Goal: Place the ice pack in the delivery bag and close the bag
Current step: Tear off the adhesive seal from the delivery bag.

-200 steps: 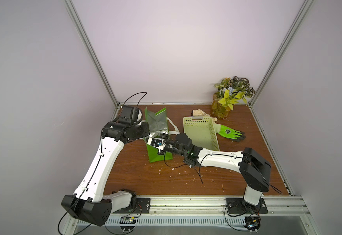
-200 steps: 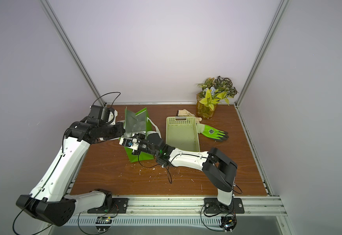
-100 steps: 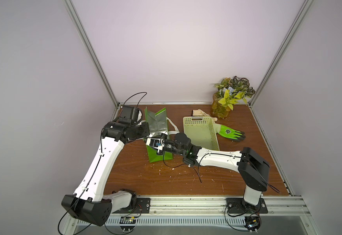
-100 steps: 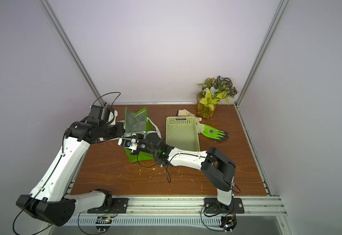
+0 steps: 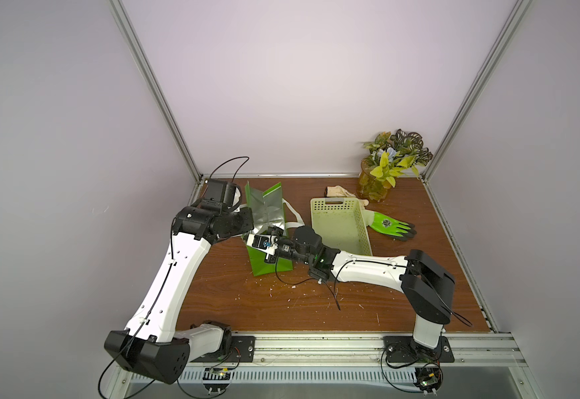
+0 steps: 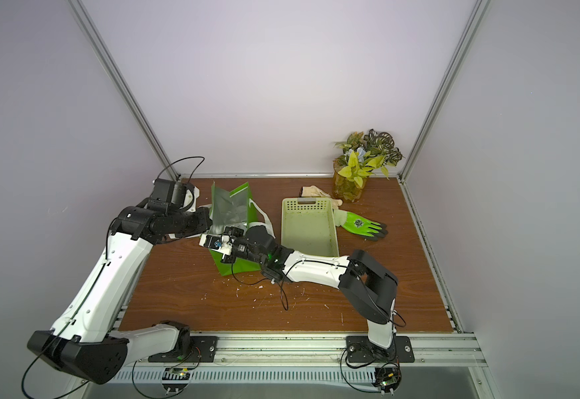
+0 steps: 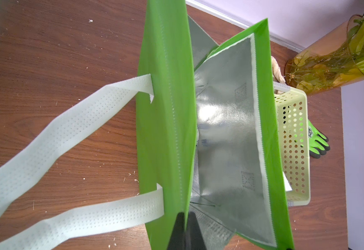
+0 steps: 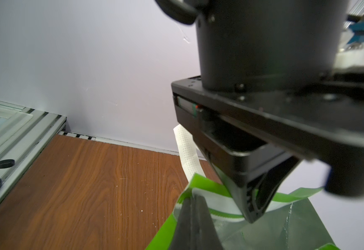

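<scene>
Currently, L claw (image 7: 186,215) is pressed together on the delivery bag (image 7: 165,129), pinching its green side wall at the rim. R claw (image 8: 195,199) pinches the rim close by. Bag stands on table (image 5: 247,304), mouth open, foil showing, near pale basket (image 5: 342,228). Ice pack: cannot tell where.

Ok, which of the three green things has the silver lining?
The bright green delivery bag with white straps; the pale perforated basket and the green glove have none.
</scene>
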Motion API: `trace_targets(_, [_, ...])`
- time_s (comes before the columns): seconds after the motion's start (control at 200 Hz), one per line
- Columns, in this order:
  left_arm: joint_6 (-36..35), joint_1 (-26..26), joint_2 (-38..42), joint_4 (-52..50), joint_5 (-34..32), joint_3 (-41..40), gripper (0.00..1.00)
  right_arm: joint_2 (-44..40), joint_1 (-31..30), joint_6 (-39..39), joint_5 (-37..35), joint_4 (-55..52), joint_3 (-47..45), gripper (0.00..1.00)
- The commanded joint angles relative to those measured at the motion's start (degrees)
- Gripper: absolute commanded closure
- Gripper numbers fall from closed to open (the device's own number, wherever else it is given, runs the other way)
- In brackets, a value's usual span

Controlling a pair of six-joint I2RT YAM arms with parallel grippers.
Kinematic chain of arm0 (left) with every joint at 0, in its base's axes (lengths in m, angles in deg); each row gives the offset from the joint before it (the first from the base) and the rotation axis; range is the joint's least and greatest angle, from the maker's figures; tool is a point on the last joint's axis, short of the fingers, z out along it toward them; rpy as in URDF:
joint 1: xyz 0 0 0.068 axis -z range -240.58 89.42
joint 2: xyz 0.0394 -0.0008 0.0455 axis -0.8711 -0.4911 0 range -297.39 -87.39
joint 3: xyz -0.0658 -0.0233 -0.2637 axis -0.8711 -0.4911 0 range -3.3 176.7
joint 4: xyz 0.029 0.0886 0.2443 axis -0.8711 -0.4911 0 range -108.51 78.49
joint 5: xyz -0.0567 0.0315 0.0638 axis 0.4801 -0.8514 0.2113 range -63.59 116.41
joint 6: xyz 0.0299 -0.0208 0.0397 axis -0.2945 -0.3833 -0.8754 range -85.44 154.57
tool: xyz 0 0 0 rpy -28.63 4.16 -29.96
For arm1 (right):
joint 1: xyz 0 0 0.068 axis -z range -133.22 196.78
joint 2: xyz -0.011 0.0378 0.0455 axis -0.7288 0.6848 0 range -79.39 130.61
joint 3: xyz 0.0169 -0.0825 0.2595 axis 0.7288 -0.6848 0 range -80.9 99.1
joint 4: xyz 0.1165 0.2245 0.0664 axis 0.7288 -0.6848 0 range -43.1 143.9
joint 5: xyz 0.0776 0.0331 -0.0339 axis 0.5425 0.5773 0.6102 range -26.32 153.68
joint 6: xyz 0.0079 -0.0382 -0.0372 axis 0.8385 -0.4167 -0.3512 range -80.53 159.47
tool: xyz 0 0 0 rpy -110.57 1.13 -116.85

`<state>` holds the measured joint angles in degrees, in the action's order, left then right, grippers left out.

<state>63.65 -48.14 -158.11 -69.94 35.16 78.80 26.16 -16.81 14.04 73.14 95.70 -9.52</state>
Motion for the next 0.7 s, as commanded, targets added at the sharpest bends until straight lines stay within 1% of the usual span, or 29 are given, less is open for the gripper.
trace_targets(0.0, [-0.5,-0.5,0.3,-0.3,-0.3,-0.7,1.0,-1.6,0.4,2.0,-2.7,1.3,1.8,1.0])
trace_targets(0.14, [-0.5,-0.5,0.4,-0.3,-0.6,-0.8,1.0,-2.9,2.2,4.0,-3.7,1.0,0.8,1.0])
trace_targets(0.325, [-0.6,-0.5,0.2,-0.3,-0.9,-0.6,1.0,-3.9,3.4,4.7,-4.5,1.0,-0.6,1.0])
trace_targets(0.345, [-0.6,-0.5,0.2,-0.3,-1.0,-0.6,0.99,-4.0,3.4,4.7,-4.6,1.0,-0.7,1.0])
trace_targets(0.365, [-0.7,-0.5,0.2,-0.3,-1.0,-0.5,0.93,-4.0,3.5,4.7,-4.5,1.1,-0.7,1.0])
trace_targets(0.405, [-0.6,-0.6,0.1,-0.3,-1.2,-0.3,0.75,-4.0,3.5,4.8,-4.5,1.0,-0.7,1.0])
trace_targets(0.475, [-0.7,-0.6,0.4,-0.3,-2.1,0.3,0.61,-4.0,3.5,4.6,-4.2,0.7,-0.7,1.0])
trace_targets(0.51, [-0.7,-0.6,0.6,-0.3,-2.6,0.8,0.51,-4.0,3.5,4.5,-4.2,0.6,-0.8,1.0])
trace_targets(0.57, [-0.8,-0.7,1.0,-0.3,-3.7,1.7,0.44,-4.0,3.5,4.4,-3.8,0.7,-1.0,1.0])
trace_targets(0.636, [-0.9,-0.6,1.3,-0.3,-4.2,2.3,0.33,-3.8,3.5,4.5,-3.4,0.8,-1.0,1.0])
trace_targets(0.696, [-0.9,-0.6,1.4,-0.3,-4.5,4.7,0.29,-3.5,3.6,4.6,-3.1,0.6,-0.5,1.0])
